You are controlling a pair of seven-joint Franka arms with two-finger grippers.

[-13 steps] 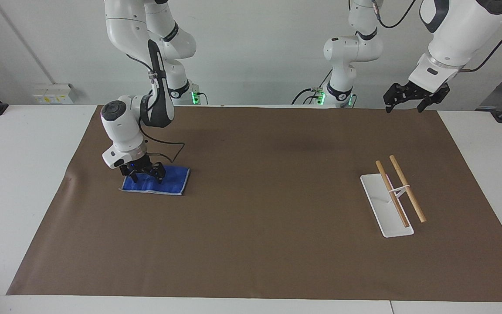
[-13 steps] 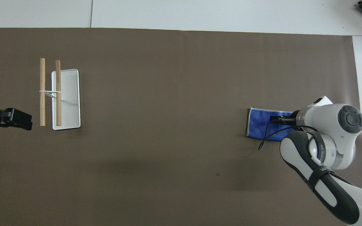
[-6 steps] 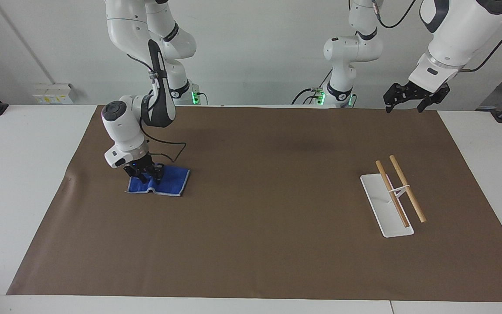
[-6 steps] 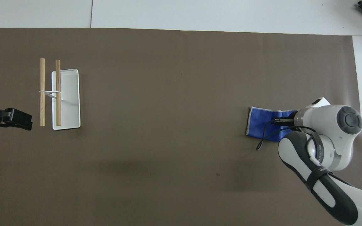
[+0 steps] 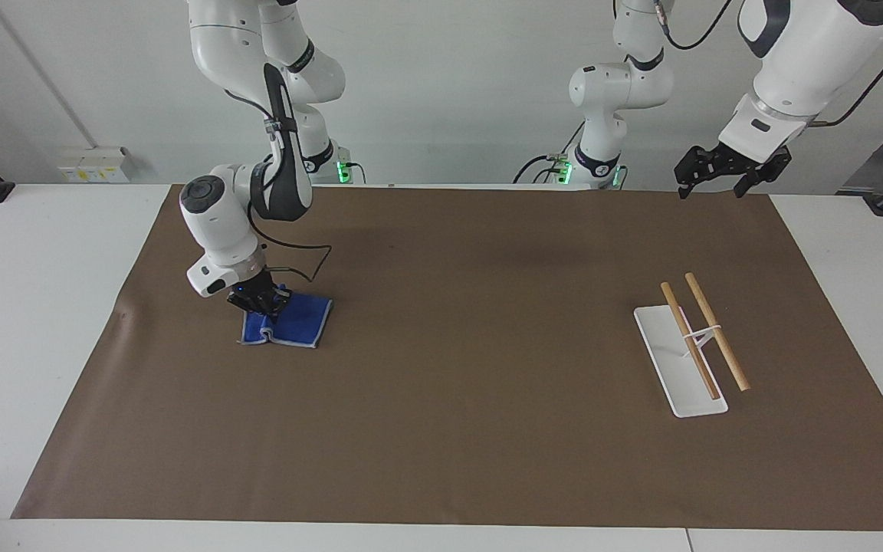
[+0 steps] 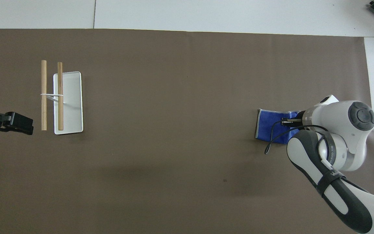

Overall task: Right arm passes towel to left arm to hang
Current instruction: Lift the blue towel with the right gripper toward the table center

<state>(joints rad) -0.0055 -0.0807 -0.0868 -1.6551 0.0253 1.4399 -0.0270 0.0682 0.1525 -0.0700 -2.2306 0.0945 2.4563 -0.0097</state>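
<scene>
Towel (image 5: 293, 320) lies on the brown mat (image 5: 457, 345) at the right arm's end of the surface (image 5: 50, 253), one end bunched up and lifted off the mat where the right gripper (image 5: 260, 301) has it pinched. That gripper's fingers are drawn together on the cloth, with blue showing on either side of them. From above, the right arm (image 6: 336, 130) covers that end of the towel (image 6: 269, 126), and the free end lies flat toward the middle of the mat. A black cable (image 5: 300, 257) loops from the arm's wrist down over the mat beside the towel.

At the left arm's end stands a rack (image 5: 687, 360): a white base with two wooden rods (image 5: 706, 333) held side by side above it. The left gripper (image 5: 721, 175) waits in the air over the left arm's end of the mat, well apart from the rack, its fingers spread and holding nothing.
</scene>
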